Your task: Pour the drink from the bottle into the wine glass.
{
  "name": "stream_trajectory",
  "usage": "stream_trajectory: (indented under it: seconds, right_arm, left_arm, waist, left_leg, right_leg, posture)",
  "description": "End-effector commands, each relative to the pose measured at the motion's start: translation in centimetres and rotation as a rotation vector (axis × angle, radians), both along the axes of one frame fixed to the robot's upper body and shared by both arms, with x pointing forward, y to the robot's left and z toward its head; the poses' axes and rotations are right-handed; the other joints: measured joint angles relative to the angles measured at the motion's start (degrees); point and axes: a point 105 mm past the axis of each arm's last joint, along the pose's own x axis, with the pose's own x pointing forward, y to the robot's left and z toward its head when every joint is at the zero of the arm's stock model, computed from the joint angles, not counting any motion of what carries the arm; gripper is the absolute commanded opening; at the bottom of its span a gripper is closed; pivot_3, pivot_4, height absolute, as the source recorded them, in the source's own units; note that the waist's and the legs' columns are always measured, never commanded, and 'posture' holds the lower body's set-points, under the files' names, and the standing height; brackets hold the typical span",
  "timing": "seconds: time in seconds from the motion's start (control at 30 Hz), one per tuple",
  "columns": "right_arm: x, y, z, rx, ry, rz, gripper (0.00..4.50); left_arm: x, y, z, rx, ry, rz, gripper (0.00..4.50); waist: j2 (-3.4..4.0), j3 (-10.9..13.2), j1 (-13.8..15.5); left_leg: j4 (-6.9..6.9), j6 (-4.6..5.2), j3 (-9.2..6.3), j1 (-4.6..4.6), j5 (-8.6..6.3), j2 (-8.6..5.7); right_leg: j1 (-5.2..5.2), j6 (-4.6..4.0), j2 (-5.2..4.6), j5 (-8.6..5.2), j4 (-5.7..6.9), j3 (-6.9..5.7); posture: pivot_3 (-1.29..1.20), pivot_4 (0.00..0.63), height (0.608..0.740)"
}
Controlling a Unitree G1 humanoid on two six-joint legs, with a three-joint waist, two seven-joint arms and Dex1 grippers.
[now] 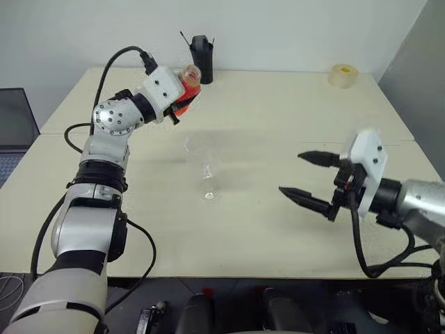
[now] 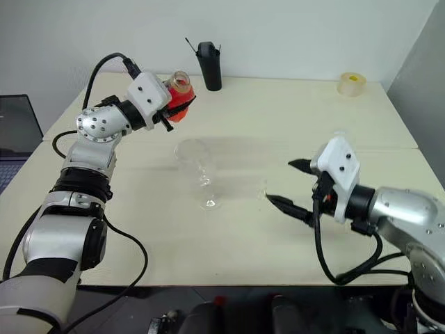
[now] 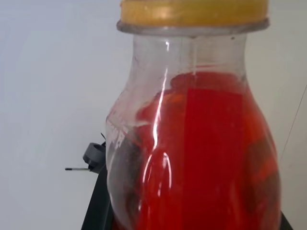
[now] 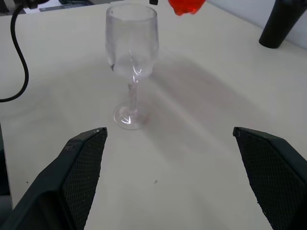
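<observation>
Clenched on the bottle [image 1: 186,89], the left pincer [image 1: 182,97] holds it in the air above the far left part of the worktop [image 1: 278,229], tilted, with its tan cap [image 3: 194,12] uppermost and pointing toward the front of the table. Bright red drink [image 3: 211,158] fills most of the bottle's bulbous body, as the left wrist view shows from close by, with the clear neck above it bare. Just behind the bottle, at the worktop's far edge, stands a tall black cup [image 1: 201,59]. Nearer the middle of the worktop, below and to the right of the raised bottle and well apart from it, the wine glass [image 4: 132,62] stands upright on its round foot, its bowl holding no red. Off to the right, the right pincer [image 1: 309,177] hangs released, its two black fingers [image 4: 84,163] spread wide and aimed toward the glass without touching it. A tape roll [image 1: 343,75] lies at the far right corner.
</observation>
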Motion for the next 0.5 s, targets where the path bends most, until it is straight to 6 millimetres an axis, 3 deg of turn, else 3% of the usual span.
stream_trajectory:
  seconds: [0.03, 0.2, 0.33, 0.5]
  right_arm:
    - [-0.2, -0.1, 0.9, -0.007, -0.081, -0.027, 4.50]
    - [-0.1, 0.0, 0.7, -0.002, -0.079, -0.030, 4.50]
    - [0.1, 0.4, 0.6, 0.004, -0.078, -0.016, 4.50]
    - [0.6, 0.5, 0.8, 0.004, -0.081, -0.003, 4.50]
  left_arm:
    - [-1.1, -0.4, 3.6, 0.061, -0.224, -0.025, 1.24]
    - [-1.9, 0.0, 4.5, 0.111, -0.352, -0.026, 1.14]
    - [-2.9, -0.2, 3.8, 0.200, -0.432, -0.068, 1.14]
    - [-3.4, 0.4, 3.6, 0.176, -0.452, -0.072, 1.14]
  waist:
    - [0.00, 0.0, 0.0]
    - [-0.01, 0.0, 0.1]
    - [-0.01, 0.0, 0.2]
    - [-0.01, 0.0, 0.3]
  left_leg:
    - [0.00, 0.00, 0.00, 0.00, 0.00, 0.00]
    - [0.00, 0.00, 0.00, -0.02, 0.00, 0.00]
    - [0.00, 0.00, -0.01, -0.01, 0.00, 0.02]
    - [0.03, -0.01, 0.02, -0.01, 0.01, 0.02]
  right_leg:
    - [0.00, 0.00, 0.00, 0.00, 0.00, 0.01]
    - [0.00, 0.00, -0.01, 0.00, -0.04, 0.00]
    - [0.00, 0.00, -0.01, 0.00, -0.01, -0.03]
    - [0.01, 0.00, -0.04, 0.00, 0.00, -0.02]
  posture:
    - [0.00, 0.150, 0.740]
    - [0.00, 0.150, 0.740]
    - [0.00, 0.150, 0.740]
    - [0.00, 0.150, 0.740]
